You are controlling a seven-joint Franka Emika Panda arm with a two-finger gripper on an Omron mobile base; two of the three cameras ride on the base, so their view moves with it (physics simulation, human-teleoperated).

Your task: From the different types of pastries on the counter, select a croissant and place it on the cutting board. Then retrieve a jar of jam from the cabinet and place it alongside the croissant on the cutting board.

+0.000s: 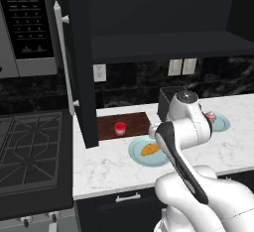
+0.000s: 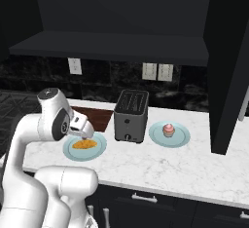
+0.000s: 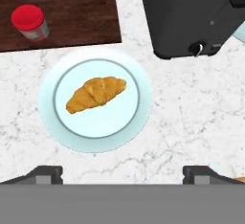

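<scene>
Croissant [image 1: 150, 149] sits on a pale blue plate [image 1: 136, 152] at the board's [image 1: 106, 127] five o'clock in the left view; we judge it unmoved, while the jar [image 1: 119, 128] stands on the board. From the right, the end effector [image 2: 88, 136] hovers above the croissant. Through the hand camera we see a golden crescent lying flat at plate centre, fingertips [image 3: 47, 174] spread, pinching nothing.

The left base view looked from behind the arm's left, forward and down over the stove [image 1: 30, 151] and counter [image 1: 109, 169]. The right base view faced the same counter from the right. The hand view looked straight down, close, on the croissant [image 3: 95, 94]. All 3 shared its plate [image 2: 99, 146] and the cutting board [image 3: 72, 17].
</scene>
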